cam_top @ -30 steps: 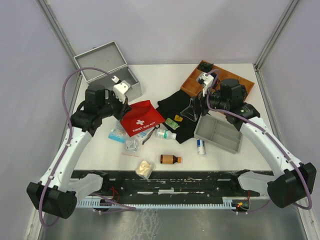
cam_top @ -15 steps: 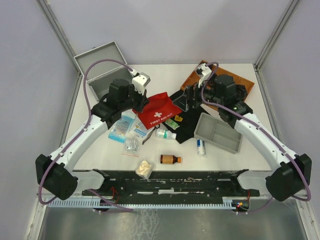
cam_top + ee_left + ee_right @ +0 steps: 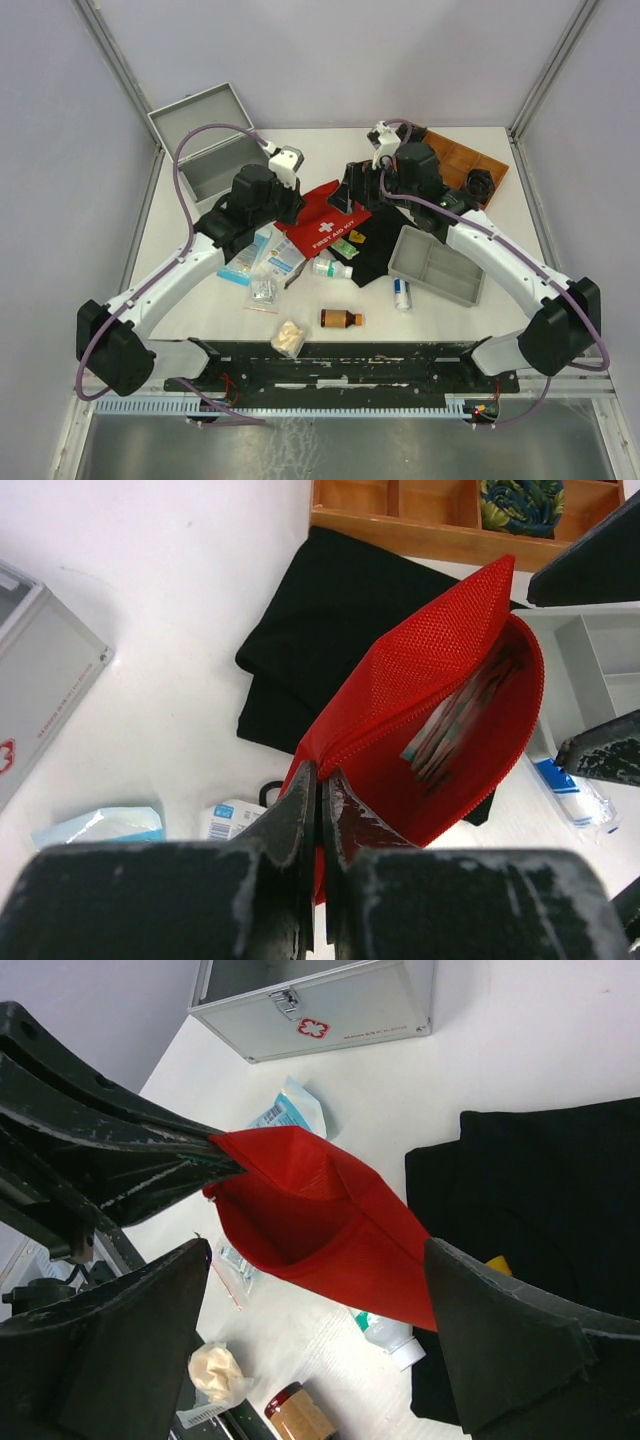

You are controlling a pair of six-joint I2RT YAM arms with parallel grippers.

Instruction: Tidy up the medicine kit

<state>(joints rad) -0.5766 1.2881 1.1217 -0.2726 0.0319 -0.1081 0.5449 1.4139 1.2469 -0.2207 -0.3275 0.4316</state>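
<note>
At the table's (image 3: 320, 150) far-left corner: kit (image 3: 205, 150), lid up, apart from both arms | mid-table: pouch (image 3: 430, 690) raised, mouth gaping for access | left gripper (image 3: 320, 780) pinching its rim | right gripper (image 3: 318, 1250) spread wide at that mouth, holding nothing

The white table (image 3: 455, 325) bears the medicine kit (image 3: 222, 172), black cloth (image 3: 375, 255), grey tray (image 3: 432, 280) and brown bottle (image 3: 341, 319).

We are seeing only a corner of the medicine kit (image 3: 40, 690), the left wrist view's edge cutting off the rest. Inside the red pouch (image 3: 430, 650) we are making out blurred pale contents, but not what they are. The wooden tray (image 3: 440, 525) is running off the top edge.
</note>
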